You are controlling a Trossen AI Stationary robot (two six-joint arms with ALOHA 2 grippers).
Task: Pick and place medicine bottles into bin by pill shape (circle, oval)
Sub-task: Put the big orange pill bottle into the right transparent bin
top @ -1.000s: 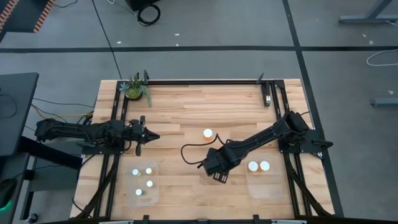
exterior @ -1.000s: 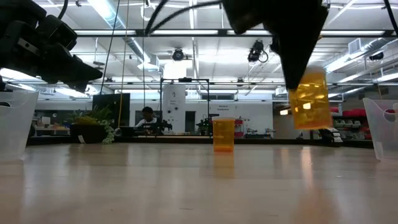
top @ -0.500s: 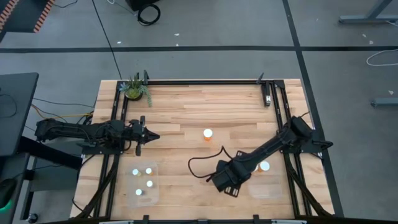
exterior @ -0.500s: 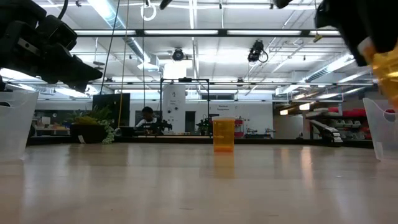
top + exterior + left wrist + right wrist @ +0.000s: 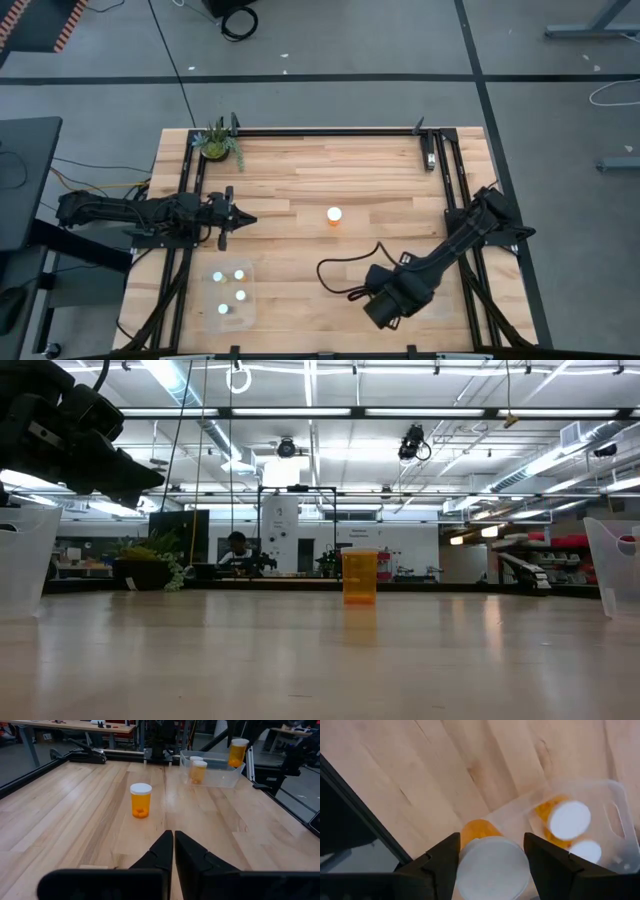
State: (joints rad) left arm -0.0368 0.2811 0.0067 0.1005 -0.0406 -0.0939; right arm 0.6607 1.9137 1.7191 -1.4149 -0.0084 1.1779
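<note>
1. The right claw, clamped on an orange medicine bottle with a white cap, has moved from mid-counter to above the clear plastic bin at the right front edge.
2. Two orange bottles already lie in this bin, so release seems next.
3. One orange bottle remains at the middle of the wooden counter.
4. The left claw, fingers together, waits at the left side.

Lone bottle mid-table

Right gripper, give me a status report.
Right gripper shut on orange bottle, over right bin. Left gripper shut, idle. One orange bottle left mid-table. Nothing in the way.
</note>
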